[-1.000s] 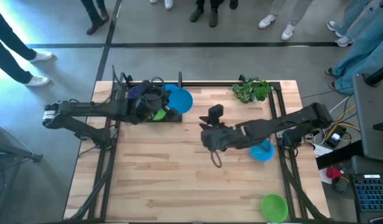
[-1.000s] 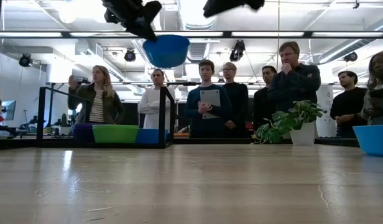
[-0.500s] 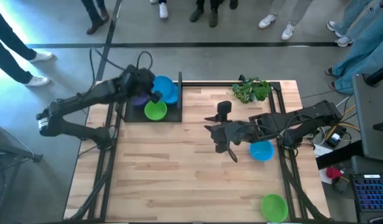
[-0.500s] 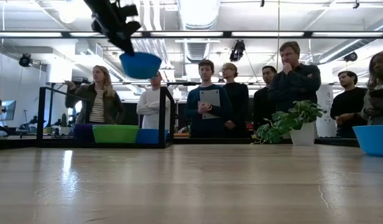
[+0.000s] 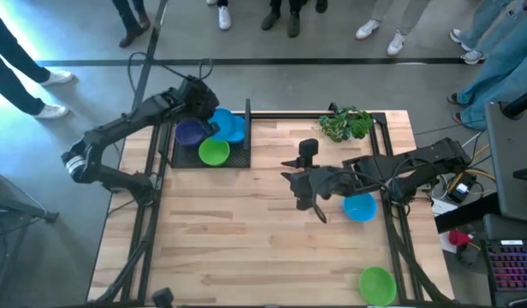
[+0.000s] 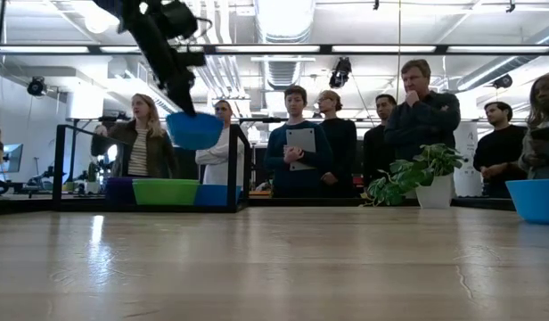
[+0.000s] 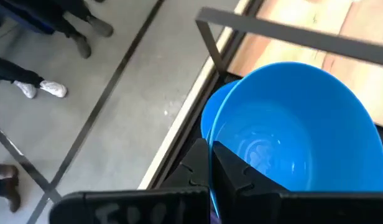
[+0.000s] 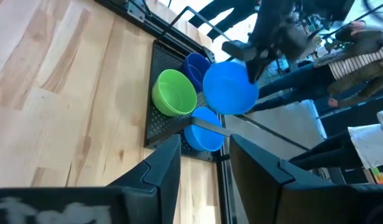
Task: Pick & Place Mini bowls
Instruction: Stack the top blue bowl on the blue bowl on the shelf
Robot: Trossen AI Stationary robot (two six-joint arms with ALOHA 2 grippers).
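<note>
My left gripper (image 5: 205, 113) hangs over the black tray (image 5: 180, 161) at the table's far left corner, shut on a blue mini bowl (image 5: 222, 122) (image 6: 194, 130) (image 7: 291, 124). In the tray sit a purple bowl (image 5: 190, 133), a green bowl (image 5: 214, 152) and another blue bowl (image 5: 238, 130), each on its base. My right gripper (image 5: 313, 204) (image 8: 204, 168) is open above the table's middle right and touches nothing. A blue bowl (image 5: 359, 207) and a green bowl (image 5: 376, 284) rest on the table on the right. My left gripper pinches the blue bowl's rim (image 7: 209, 140), one finger inside the bowl (image 7: 232, 171) and one outside (image 7: 194, 165). The fingers slant down from above. The bowl is lifted clear, tilted, hanging below the fingers above the tray's bowls.
A leafy plant sprig (image 5: 346, 124) stands at the far right edge. Black rails (image 5: 249, 128) frame the tray. People (image 6: 297, 143) stand beyond the far edge. Bare wood (image 5: 221, 231) lies across the middle and near left of the table.
My left gripper, still shut on the blue bowl, has swung toward the table's far left corner and come down; the bowl now hangs just above the tray's bowls. My right gripper shifted slightly toward the right edge, then stayed still.
</note>
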